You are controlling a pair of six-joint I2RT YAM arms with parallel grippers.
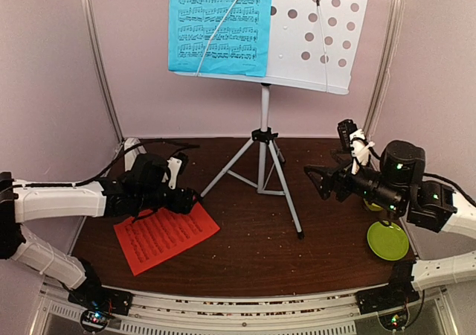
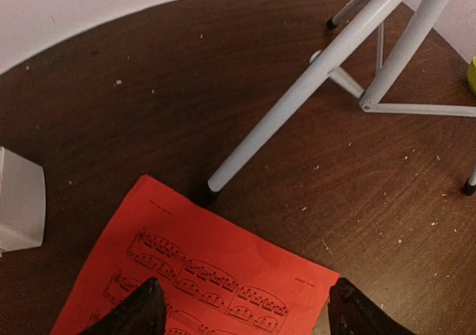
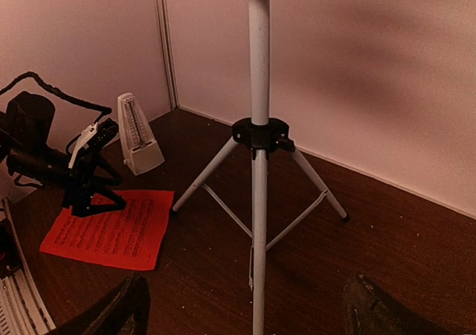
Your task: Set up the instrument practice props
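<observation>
The white perforated music-stand desk [image 1: 312, 37] stands on white tripod legs [image 1: 264, 164] at the back middle. The blue music sheet [image 1: 219, 26] rests on the desk's left half under a wire clip. The red-orange sheet [image 1: 167, 234] lies flat on the table at front left, near one tripod foot [image 2: 216, 182]. My left gripper [image 1: 186, 199] is open, low over that sheet's far edge [image 2: 223, 275], with its jaws above the sheet. The white metronome [image 3: 137, 138] stands behind the left arm. My right gripper [image 1: 316, 181] is open and empty, facing the tripod pole [image 3: 256, 201].
A yellow-green plate [image 1: 387, 240] lies at front right beside the right arm, and a yellow-green bowl [image 1: 372, 205] is mostly hidden behind that arm. Pink walls close in the back and sides. The left arm's cable [image 1: 152, 145] loops by the metronome.
</observation>
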